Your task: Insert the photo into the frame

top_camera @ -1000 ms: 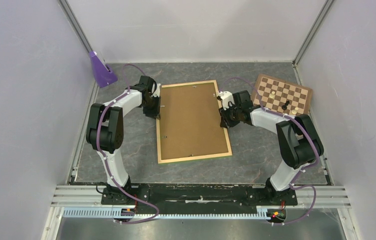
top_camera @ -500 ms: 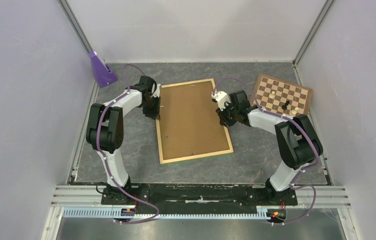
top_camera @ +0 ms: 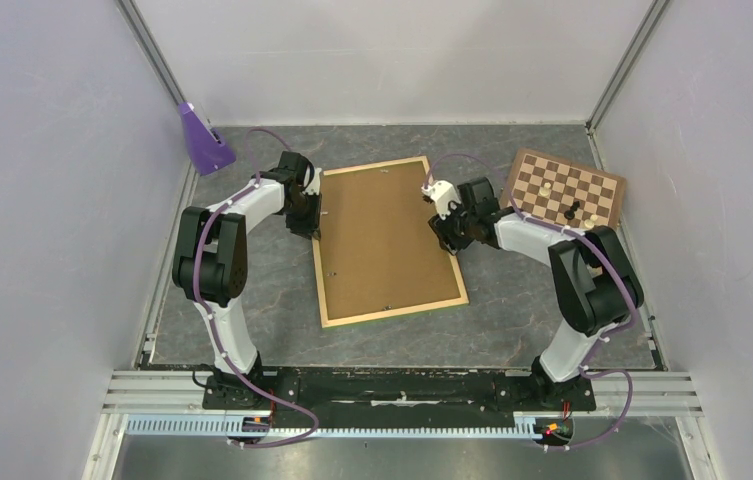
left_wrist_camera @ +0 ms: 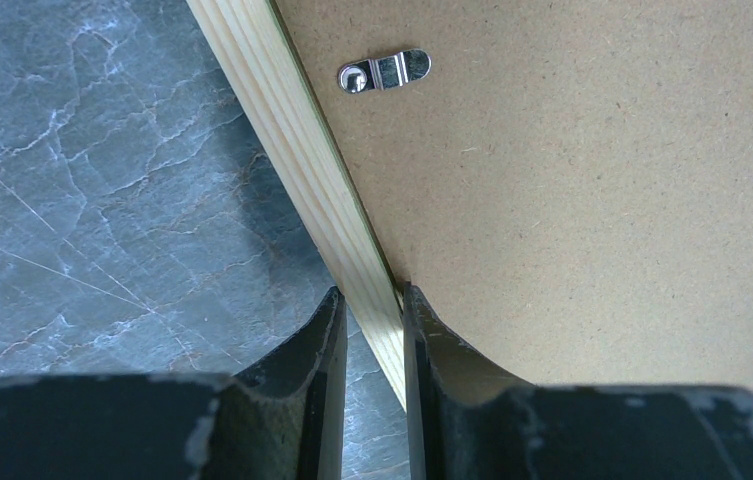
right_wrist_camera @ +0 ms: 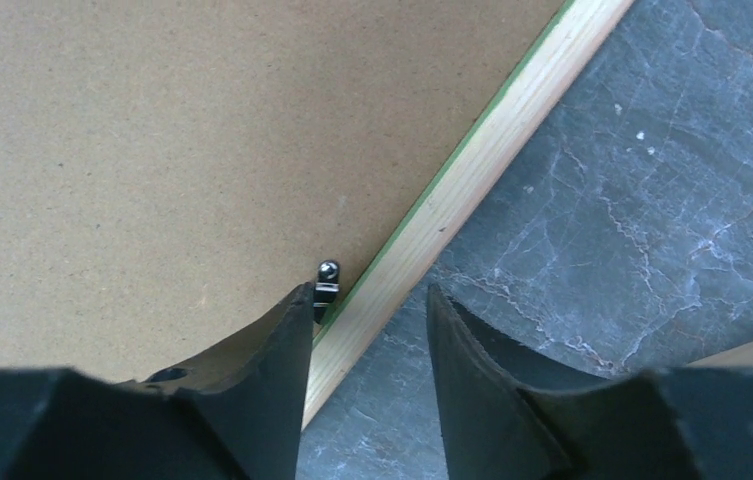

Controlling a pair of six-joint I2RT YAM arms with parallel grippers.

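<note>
Right wrist view: my right gripper [right_wrist_camera: 370,295] has just slackened, jaws loosely astride the frame [right_wrist_camera: 472,170] rail at lower centre; left gripper [left_wrist_camera: 372,295] stays pinched on the opposite rail; photo unseen, presumably under the hardboard backing [right_wrist_camera: 152,150].

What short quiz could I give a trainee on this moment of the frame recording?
1. True or false: the frame lies with its green front facing up.
2. Multiple choice: the left end effector is clamped on: A, the frame's left rail; B, a metal clip; C, the chessboard.
3. Short answer: what fills the frame's opening?

Key: 1 false, its pale wood back faces up. 2 A. 3 the brown hardboard panel.
</note>
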